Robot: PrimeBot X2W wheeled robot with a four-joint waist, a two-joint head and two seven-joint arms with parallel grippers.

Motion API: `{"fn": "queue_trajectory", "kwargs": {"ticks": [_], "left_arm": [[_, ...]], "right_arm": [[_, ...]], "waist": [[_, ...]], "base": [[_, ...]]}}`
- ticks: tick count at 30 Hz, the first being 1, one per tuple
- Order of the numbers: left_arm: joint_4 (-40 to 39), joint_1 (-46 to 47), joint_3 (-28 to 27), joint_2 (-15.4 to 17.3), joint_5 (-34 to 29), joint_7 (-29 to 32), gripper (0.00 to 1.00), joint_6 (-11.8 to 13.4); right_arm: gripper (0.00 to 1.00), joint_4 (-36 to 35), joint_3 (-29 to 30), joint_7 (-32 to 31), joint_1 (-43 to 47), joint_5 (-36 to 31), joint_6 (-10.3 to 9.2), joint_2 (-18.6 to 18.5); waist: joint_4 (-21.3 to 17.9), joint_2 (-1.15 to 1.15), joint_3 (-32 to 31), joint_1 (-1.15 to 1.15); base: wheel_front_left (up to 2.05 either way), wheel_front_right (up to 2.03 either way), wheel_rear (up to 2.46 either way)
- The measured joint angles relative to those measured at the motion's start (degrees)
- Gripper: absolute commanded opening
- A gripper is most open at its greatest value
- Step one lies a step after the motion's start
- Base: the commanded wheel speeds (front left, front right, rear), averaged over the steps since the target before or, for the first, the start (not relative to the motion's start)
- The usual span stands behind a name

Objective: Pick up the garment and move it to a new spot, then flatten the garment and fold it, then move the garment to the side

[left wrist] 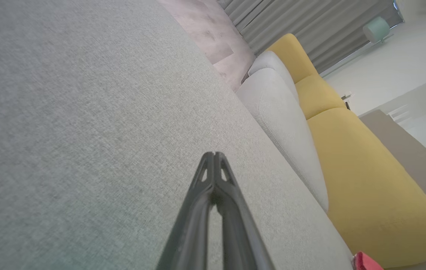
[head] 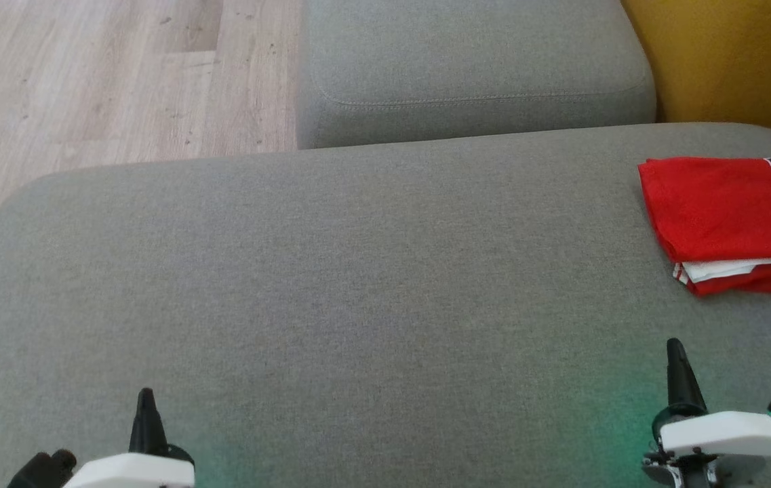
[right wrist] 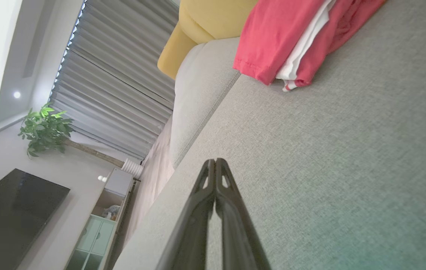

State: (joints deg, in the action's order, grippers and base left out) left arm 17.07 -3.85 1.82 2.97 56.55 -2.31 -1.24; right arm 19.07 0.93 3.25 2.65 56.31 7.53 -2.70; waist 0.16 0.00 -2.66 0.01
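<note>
— Red cloth, folded: where does the garment (head: 724,210) lie?

— On the big grey cushion (head: 358,271), at its far right corner, running off the right edge of the head view. It lies flat with a dark number on top. A white layer shows between the red ones along its near edge.

— And the grippers?

— Both are at that cushion's near edge, well apart from the garment. The right gripper (head: 675,346) is at the near right, the closer of the two to the garment. The left gripper (head: 146,394) is at the near left. Each has its two dark fingers pressed together tip to tip.

— Do they touch the cushion?

— I cannot tell.

— What lies around it?

— A smaller grey cushion (head: 466,61) butts against its far side. A yellow cushion (head: 731,61) rises beyond its far right corner. Pale wooden floor (head: 87,81) lies past its left side.
</note>
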Motion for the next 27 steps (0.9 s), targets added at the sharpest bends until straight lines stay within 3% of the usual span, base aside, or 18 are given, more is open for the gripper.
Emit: {"fn": "queue_trajectory", "kwargs": {"ticks": [27], "left_arm": [[-0.6,3.3,-3.3,-0.1,17.9,4.4,0.0,-2.9]], "right_arm": [[0.0,-1.4,3.1,-4.4,-2.3,18.3,0.0,0.0]], "waist": [[-0.1,0.0,1.5,-0.01]], "base": [[0.0,0.0,0.0]]}}
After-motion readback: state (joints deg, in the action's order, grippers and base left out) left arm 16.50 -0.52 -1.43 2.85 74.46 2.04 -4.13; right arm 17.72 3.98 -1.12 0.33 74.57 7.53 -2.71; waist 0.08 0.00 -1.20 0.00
